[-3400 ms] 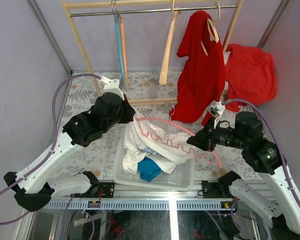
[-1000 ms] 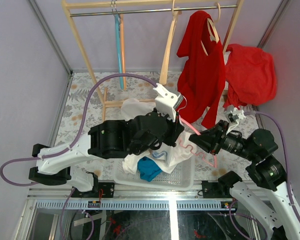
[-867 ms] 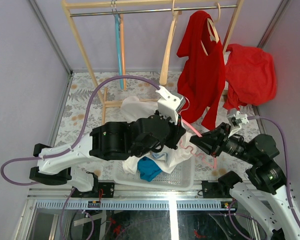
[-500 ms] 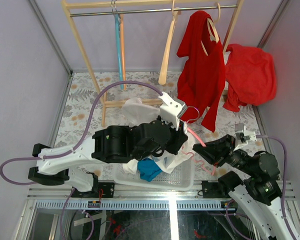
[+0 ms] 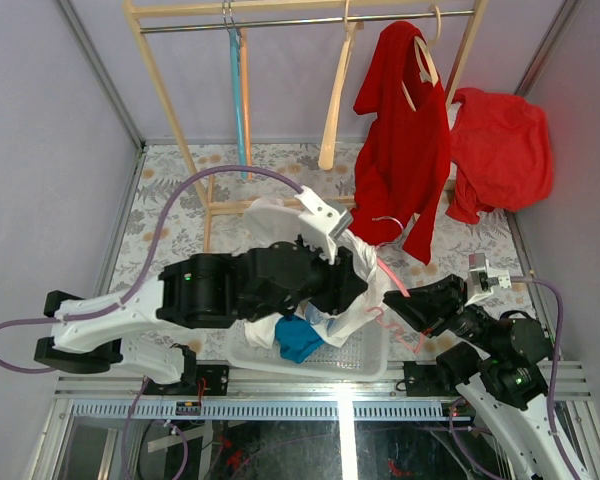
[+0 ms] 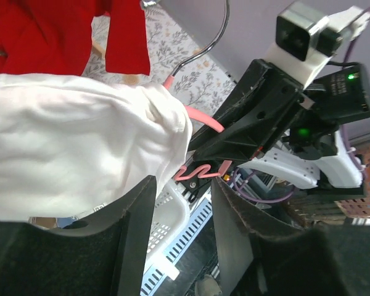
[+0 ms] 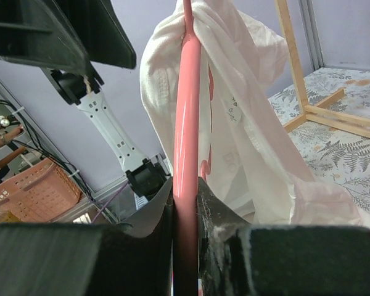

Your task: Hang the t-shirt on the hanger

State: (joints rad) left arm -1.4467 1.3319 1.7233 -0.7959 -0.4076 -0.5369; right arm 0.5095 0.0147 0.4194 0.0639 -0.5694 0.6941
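Note:
The white t-shirt (image 5: 280,216) hangs below my left gripper and over the far arm of the pink hanger (image 5: 393,278), above the basket. In the left wrist view the t-shirt (image 6: 80,142) lies bunched beside my left finger, and the hanger (image 6: 201,119) comes out from under it, wire hook up. My left gripper (image 6: 184,185) is open with nothing between its jaws; it also shows in the top view (image 5: 345,283). My right gripper (image 7: 186,185) is shut on the hanger (image 7: 188,92), with the t-shirt (image 7: 246,123) hung over its far end. It also shows in the top view (image 5: 420,305).
A white basket (image 5: 365,352) holding a blue cloth (image 5: 298,338) sits at the near edge. A wooden rack (image 5: 170,100) at the back carries a light blue hanger (image 5: 238,90), a beige hanger (image 5: 335,100) and a red garment (image 5: 400,150). Another red garment (image 5: 500,150) lies at the right.
My left arm has swung right over the basket, carrying the t-shirt onto the hanger's end, and has since eased back left. My right arm has drawn back toward the near right with the hanger.

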